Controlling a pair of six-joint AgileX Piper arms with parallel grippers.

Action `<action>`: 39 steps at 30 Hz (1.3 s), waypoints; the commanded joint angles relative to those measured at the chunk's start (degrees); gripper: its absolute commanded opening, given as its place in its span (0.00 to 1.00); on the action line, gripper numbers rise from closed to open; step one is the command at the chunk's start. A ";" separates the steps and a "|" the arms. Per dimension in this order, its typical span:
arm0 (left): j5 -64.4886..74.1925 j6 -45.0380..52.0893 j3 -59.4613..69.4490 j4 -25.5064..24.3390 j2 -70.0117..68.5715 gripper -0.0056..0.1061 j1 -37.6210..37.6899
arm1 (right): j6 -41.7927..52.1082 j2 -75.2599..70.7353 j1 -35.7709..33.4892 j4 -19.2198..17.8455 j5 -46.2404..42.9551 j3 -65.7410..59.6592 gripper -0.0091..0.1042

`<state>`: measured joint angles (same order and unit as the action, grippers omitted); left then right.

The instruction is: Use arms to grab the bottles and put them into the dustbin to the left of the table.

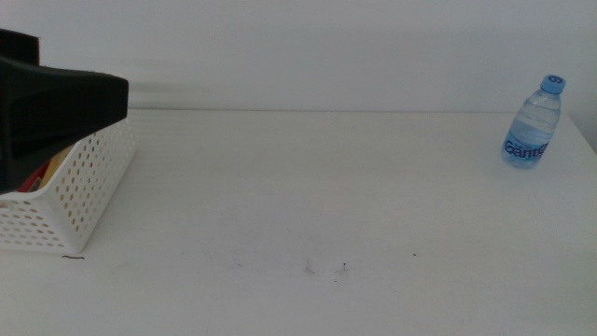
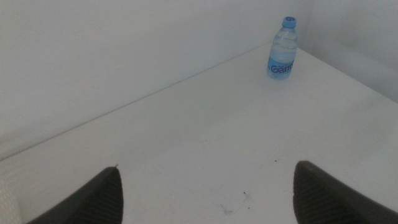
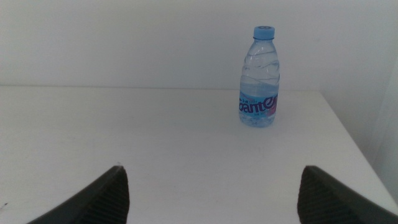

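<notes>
White desk [image 1: 308,187] in middle view, few dark specks near front. Dustbin [image 1: 79,187] at left edge, perforated side, red and yellow items partly visible inside. Left arm [image 1: 51,107] dark, blurred, over dustbin. Water bottle [image 1: 534,123] upright at far right corner, well apart from dustbin.
Left wrist view: left gripper [image 2: 205,193] jaws wide open, nothing between; water bottle far off at desk corner.
Right wrist view: right gripper [image 3: 211,193] jaws wide open, empty; water bottle upright ahead near desk edge.
</notes>
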<state>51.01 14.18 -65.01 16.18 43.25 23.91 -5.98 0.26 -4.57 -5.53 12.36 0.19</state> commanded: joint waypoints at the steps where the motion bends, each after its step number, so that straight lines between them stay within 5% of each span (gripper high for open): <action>1: -0.69 -0.59 -0.32 0.25 -0.28 0.89 0.20 | 1.12 -0.26 0.51 -2.40 -2.86 -0.19 0.88; 9: -0.92 -0.59 -0.32 0.16 -0.28 0.89 0.20 | -2.10 5.69 0.64 -1.86 -10.63 -0.19 0.88; 12: -0.90 -0.59 -0.32 0.16 -0.17 0.89 0.20 | 2.43 15.97 0.64 -1.74 -22.91 -0.19 0.88; 14: -0.90 -0.59 -0.32 0.16 -0.17 0.89 0.20 | 7.94 24.67 1.05 6.02 -30.79 -0.19 0.88; 17: -1.07 -0.59 -0.32 0.16 -0.18 0.89 0.20 | 17.84 38.49 1.24 26.54 -41.20 -0.19 0.88; 20: -1.07 -0.59 -0.32 0.16 -0.18 0.89 0.20 | 19.30 53.62 1.24 34.61 -55.33 -0.19 0.88; 22: -1.07 -0.59 -0.32 0.16 -0.18 0.89 0.20 | 14.53 62.01 1.13 31.90 -60.27 -0.19 0.88; 26: -1.50 -0.59 -0.32 0.16 -0.18 0.89 0.20 | 14.93 75.67 1.13 20.31 -67.39 1.32 0.88; 29: -2.49 -0.59 -0.32 0.16 -0.18 0.89 0.20 | 14.87 84.52 1.13 17.08 -72.79 4.51 0.88; 39: -2.65 -0.59 -0.32 0.16 -0.18 0.89 0.20 | 14.98 99.36 1.13 20.29 -75.01 21.03 0.88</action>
<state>49.09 14.18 -65.01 16.18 43.25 23.91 8.90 97.39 -3.62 13.63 -61.74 18.47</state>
